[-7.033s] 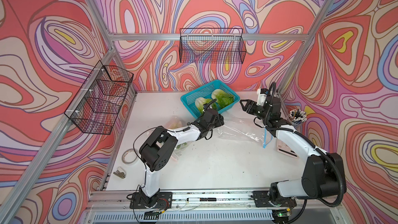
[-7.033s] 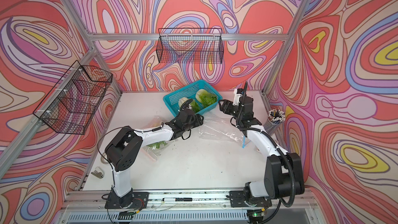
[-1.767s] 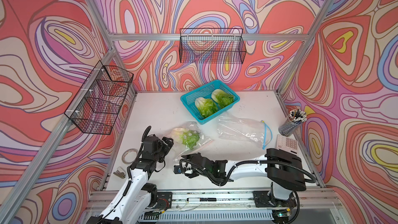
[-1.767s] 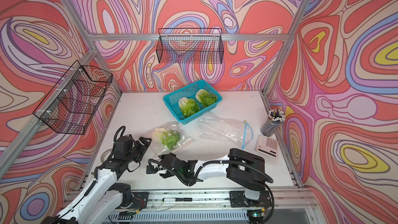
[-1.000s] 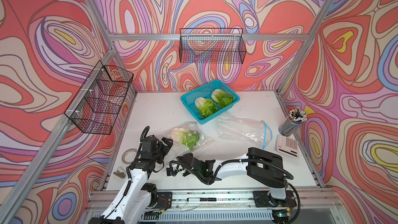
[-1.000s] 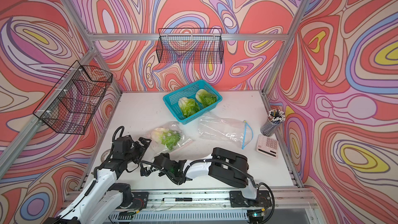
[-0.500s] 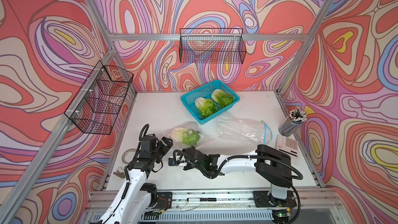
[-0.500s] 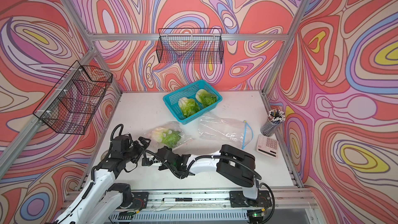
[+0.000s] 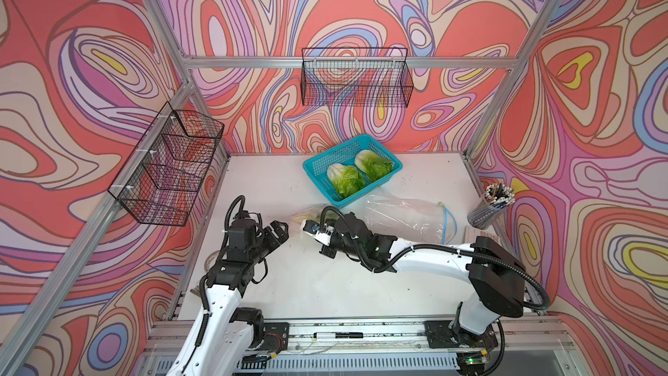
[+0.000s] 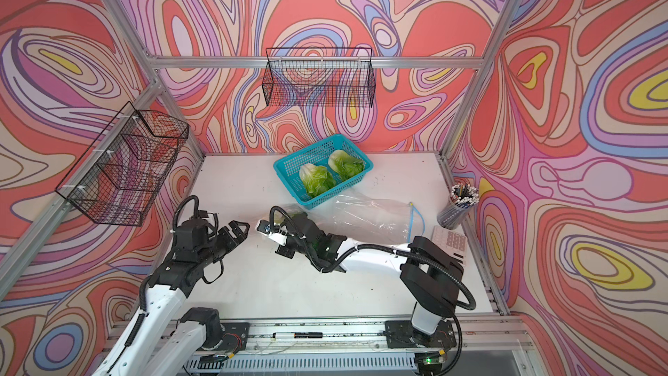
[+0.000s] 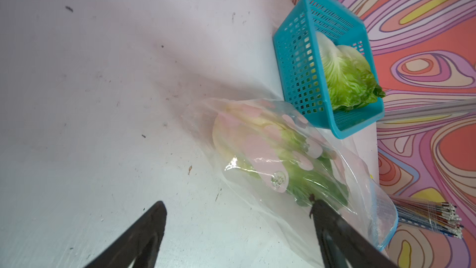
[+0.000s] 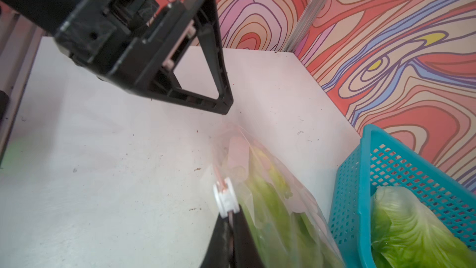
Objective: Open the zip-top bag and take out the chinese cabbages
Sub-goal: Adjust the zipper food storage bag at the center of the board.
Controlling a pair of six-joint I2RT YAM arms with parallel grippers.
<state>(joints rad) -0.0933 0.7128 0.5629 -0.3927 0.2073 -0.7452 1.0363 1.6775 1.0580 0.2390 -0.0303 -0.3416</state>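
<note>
Your right gripper (image 12: 230, 219) is pinched shut on the white slider (image 12: 225, 199) of the zip-top bag (image 9: 307, 211), which lies mid-frame in a top view, below-left of the blue basket (image 9: 318, 182). One chinese cabbage (image 11: 231, 135) lies inside. Your left gripper (image 11: 237, 203) gapes wide. Clamp the bag with it, then draw the slider along.

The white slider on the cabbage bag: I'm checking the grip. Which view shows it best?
The right wrist view: the white slider is close, apparently pinched at the tips of the right gripper. In both top views the right arm hides it. The left wrist view shows the bag but not the slider.
</note>
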